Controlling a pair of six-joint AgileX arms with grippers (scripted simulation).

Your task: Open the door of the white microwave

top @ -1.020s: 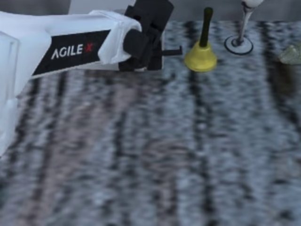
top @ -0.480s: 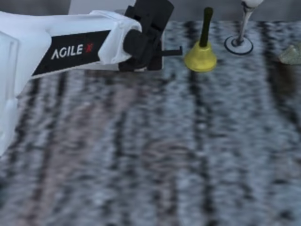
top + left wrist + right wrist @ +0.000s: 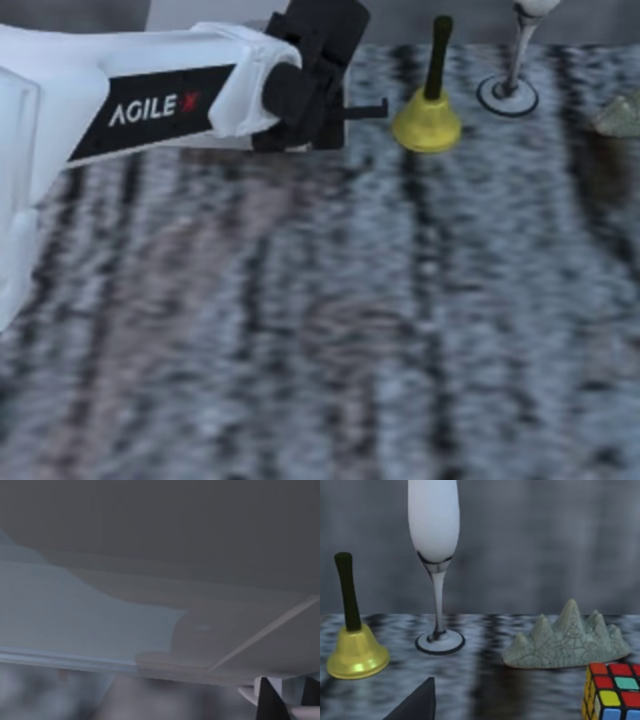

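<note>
The white microwave shows only as a white patch at the table's far left edge; my left arm covers most of it. My left gripper is up against it, left of the bell. The left wrist view is filled from very close by the door, with its grey see-through window and pale frame. There the left gripper has its two dark fingers close together with the door's white handle between them. My right arm is out of the top view; a dark wedge of my right gripper shows in its wrist view.
A yellow bell with a black handle stands just right of the left gripper. Further right are a wine glass, a craggy grey-green ceramic piece and a colour cube. The tabletop has a grey streaked pattern.
</note>
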